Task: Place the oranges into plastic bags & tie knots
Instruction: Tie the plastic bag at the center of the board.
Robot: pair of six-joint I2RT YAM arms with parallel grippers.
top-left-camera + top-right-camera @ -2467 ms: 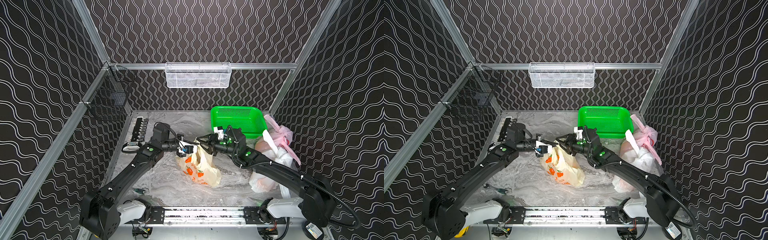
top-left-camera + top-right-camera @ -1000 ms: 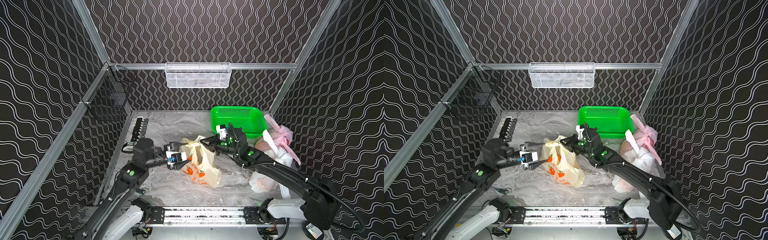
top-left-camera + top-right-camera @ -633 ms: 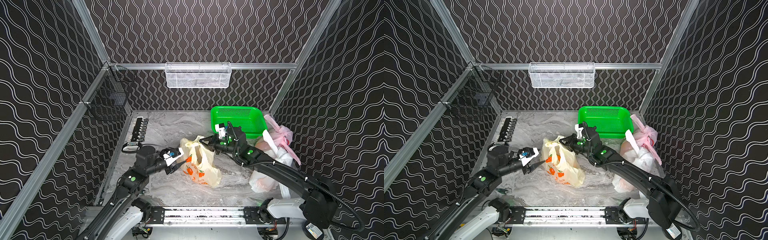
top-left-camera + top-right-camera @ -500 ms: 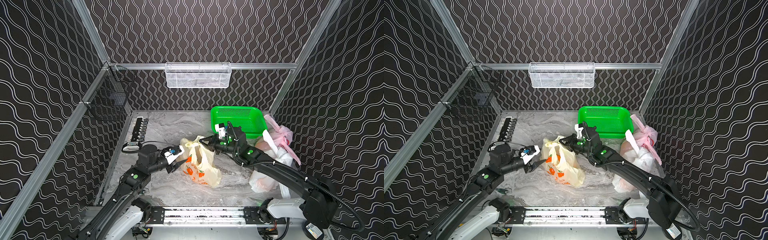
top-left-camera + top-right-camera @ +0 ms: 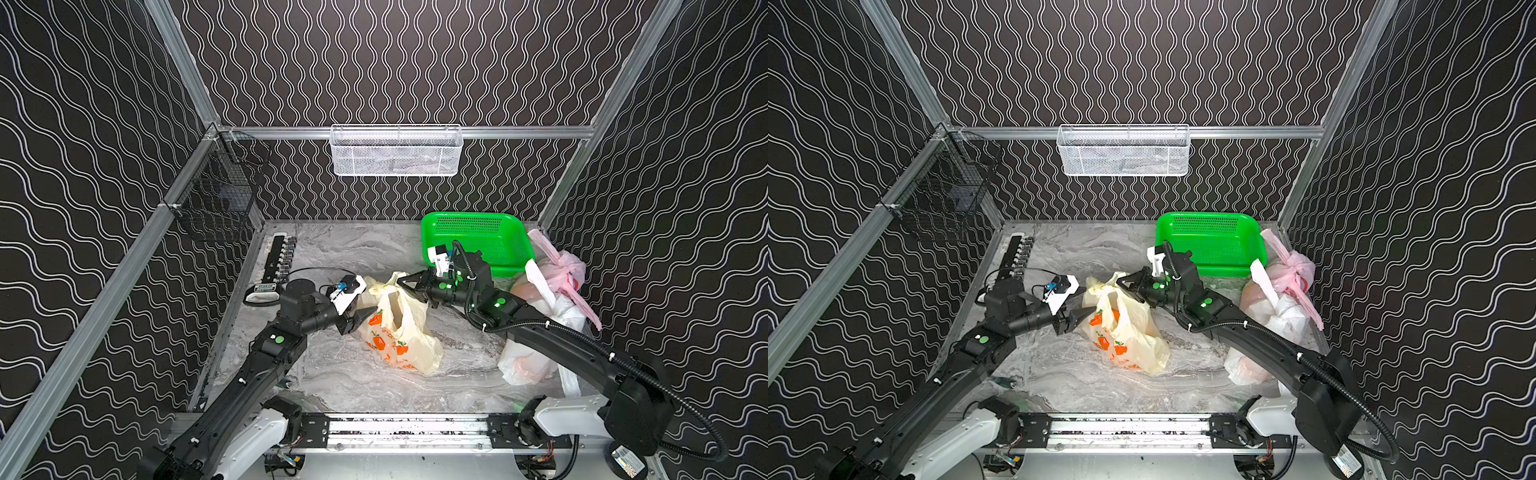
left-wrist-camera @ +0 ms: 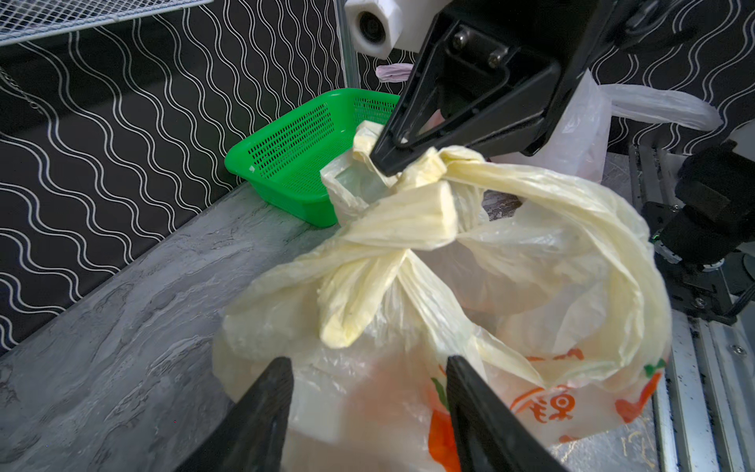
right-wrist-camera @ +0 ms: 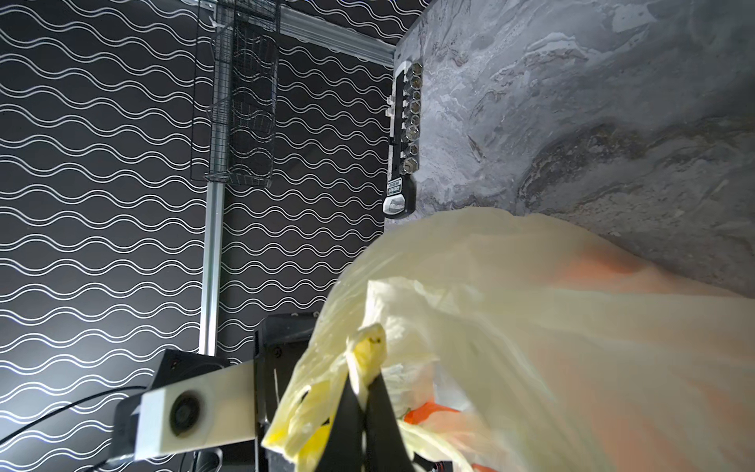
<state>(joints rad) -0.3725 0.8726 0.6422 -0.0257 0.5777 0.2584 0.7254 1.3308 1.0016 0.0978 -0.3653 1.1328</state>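
Pale yellow thin plastic bag (image 6: pixel 510 253): orange printed characters (image 6: pixel 547 408), apparently Chinese, partly ringed by orange curve; creased, not legible. Black plastic socket rail (image 7: pixel 402 122) on grey marbled desk (image 7: pixel 572 102): white end label (image 7: pixel 394 189), dark lettering too small to read. Small sticker (image 5: pixel 625 465) at right arm base: blurred, unreadable.

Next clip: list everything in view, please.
yellow bag: one, pale yellow with orange prints, table centre, handles loosely knotted
white bag: one, white, table right
pink bag: one, translucent pink, right rear
oranges: count hidden, orange glow through yellow bag
green basket: one, green, rear right
mesh basket: one, white, back rail
wire basket: one, black, left rail
socket rail: one, black, table's left edge
table: one, grey marble
left gripper: one, black, open beside yellow bag
right gripper: one, black, shut on yellow bag's handle
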